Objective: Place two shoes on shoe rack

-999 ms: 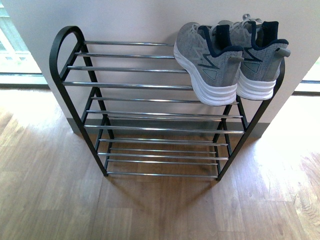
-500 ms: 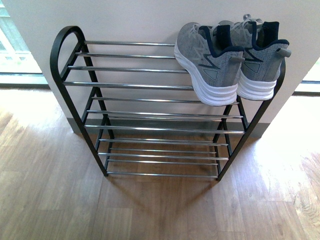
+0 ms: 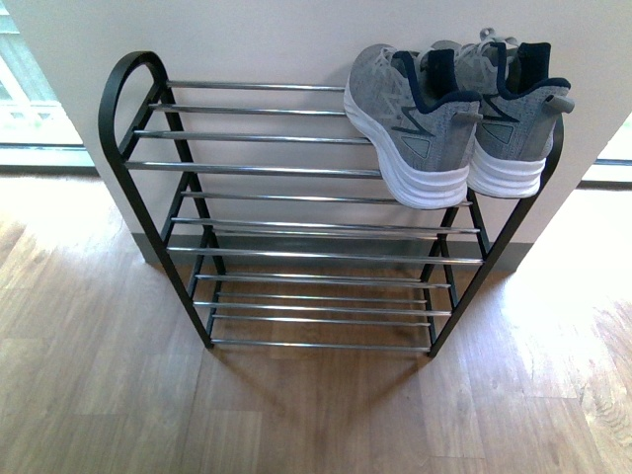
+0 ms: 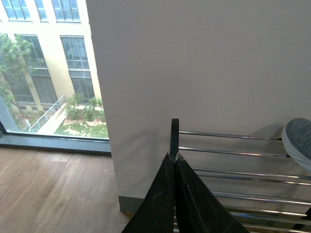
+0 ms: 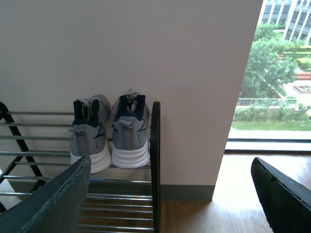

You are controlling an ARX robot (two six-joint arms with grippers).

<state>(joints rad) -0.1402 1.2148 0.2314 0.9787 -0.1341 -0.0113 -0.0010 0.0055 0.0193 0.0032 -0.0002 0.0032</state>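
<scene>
The inner sneaker (image 3: 410, 123) and the outer sneaker (image 3: 518, 114) stand just beside each other on the top tier of the shoe rack (image 3: 257, 170), in the upper right of the front view. Their heels face the camera and their white soles overhang the front rod. The outer sneaker sits close against the rack's side loop at the right of the frame. The rack stands on the wooden floor (image 3: 296, 415), backed against a white wall (image 3: 276, 39). Neither arm shows in the front view. The right wrist view shows the right hand (image 5: 170, 162) with its dark fingers (image 5: 53, 199) spread wide apart and holding nothing, facing the pair from well back. The left hand (image 4: 174, 158) has its fingers pressed together on nothing, near the rack's other loop, with a window (image 4: 43, 73) beyond the wall
</scene>
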